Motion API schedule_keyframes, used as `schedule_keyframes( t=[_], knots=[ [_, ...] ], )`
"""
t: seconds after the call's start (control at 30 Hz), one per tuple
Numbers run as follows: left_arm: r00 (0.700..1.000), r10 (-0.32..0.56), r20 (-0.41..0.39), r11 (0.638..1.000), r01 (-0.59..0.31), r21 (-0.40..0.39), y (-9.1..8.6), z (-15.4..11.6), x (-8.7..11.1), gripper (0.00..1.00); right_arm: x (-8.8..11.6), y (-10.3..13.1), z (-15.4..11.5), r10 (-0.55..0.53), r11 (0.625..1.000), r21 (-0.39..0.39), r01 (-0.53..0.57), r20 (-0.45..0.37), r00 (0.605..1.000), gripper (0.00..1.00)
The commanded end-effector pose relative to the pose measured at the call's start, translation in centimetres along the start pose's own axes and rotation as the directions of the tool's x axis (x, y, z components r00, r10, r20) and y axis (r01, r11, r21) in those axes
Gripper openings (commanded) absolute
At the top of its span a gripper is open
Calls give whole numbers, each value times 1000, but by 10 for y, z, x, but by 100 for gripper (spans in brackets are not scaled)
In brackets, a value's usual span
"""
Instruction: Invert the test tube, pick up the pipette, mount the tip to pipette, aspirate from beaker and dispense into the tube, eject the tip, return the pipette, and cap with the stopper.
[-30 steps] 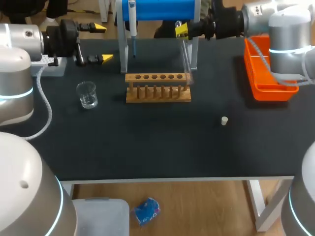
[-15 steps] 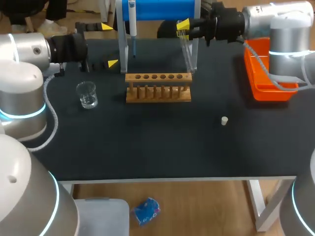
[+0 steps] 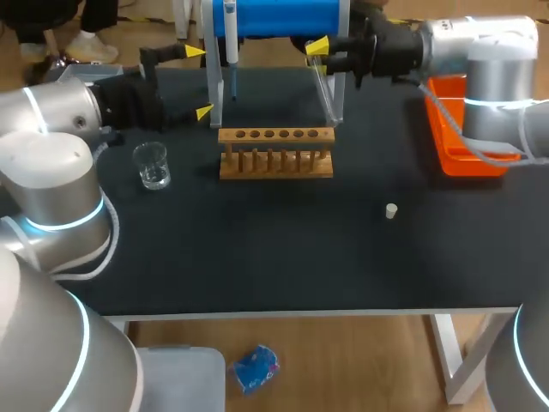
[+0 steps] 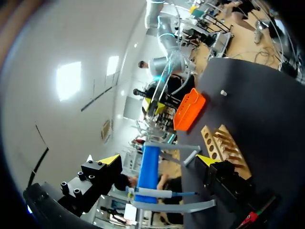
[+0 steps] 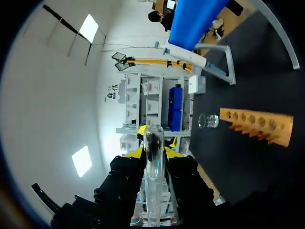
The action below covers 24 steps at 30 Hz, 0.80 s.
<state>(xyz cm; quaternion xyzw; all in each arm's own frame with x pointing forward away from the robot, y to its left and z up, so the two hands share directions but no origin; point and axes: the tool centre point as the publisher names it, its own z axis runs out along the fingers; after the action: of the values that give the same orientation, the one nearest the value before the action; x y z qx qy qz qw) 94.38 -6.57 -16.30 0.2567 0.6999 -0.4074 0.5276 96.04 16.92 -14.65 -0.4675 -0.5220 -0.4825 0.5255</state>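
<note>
- While the test tube is clamped from both sides by the right gripper near its upper end, it is seen tilted, just behind the right end of the wooden rack.
- The left gripper is held spread wide and empty, with the pipette hung on its stand just ahead of the fingers.
- The beaker is stood left of the rack.
- The stopper is lain on the table, well apart from the rack, nearer the front.

Left arm stretched in from left, claw fingers spread wide, right claw clamped on test tube
</note>
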Motion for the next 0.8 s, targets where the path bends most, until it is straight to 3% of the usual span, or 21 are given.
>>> schedule_keyframes(
  t=[0.03, 0.17, 0.23, 0.6, 0.8],
  knots=[
    [957, 171, 233, 970, -205, 128, -2, -1, 2, 100, -10, 2, -4, 53, 998, 44, -52, -30, 998, 0],
    [934, 247, 259, 924, -307, 227, -14, 0, -2, 100, -14, 0, -6, 84, 995, 66, -81, -43, 996, 0],
    [923, 298, 244, 904, -355, 238, -18, 0, -4, 100, -16, 0, -8, 60, 996, 70, -59, -12, 998, 0],
    [923, 298, 244, 904, -355, 238, -18, 0, -4, 100, -16, 0, -9, 41, 997, 70, -40, -4, 999, 0],
    [932, 296, 208, 885, -350, 308, -37, 22, -4, 100, -21, -5, -6, 22, 996, 81, -22, 1, 1000, 0]
  ],
)
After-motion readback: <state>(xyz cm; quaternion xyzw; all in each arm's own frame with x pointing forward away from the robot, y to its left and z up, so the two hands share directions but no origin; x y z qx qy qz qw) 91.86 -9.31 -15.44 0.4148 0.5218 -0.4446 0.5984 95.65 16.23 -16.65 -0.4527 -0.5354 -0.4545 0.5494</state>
